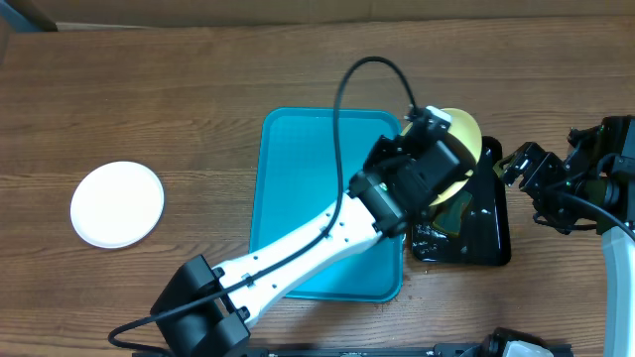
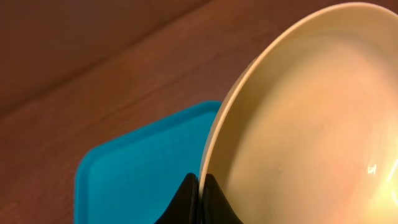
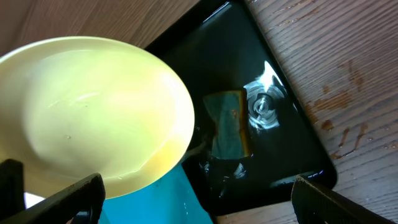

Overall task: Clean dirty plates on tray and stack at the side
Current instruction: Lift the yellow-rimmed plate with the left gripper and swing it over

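Note:
My left gripper [image 1: 425, 121] is shut on the rim of a pale yellow-green plate [image 1: 464, 133] and holds it tilted over the right edge of the turquoise tray [image 1: 298, 188]. In the left wrist view the black fingertips [image 2: 191, 190] pinch the thin rim of the plate [image 2: 311, 124], with the tray [image 2: 137, 168] below. A white plate [image 1: 116, 203] lies flat on the table at the far left. My right gripper [image 1: 520, 167] stands open to the right of the held plate. In its own view, my right gripper [image 3: 199, 202] has nothing between its fingers, and the plate [image 3: 93, 106] fills the left.
A small black tray [image 1: 486, 238] lies right of the turquoise tray, wet and shiny. Inside that black tray [image 3: 292, 81] rests a sponge [image 3: 227, 127]. A corner of the turquoise tray [image 3: 168, 199] shows beneath the plate. Bare wooden table surrounds everything.

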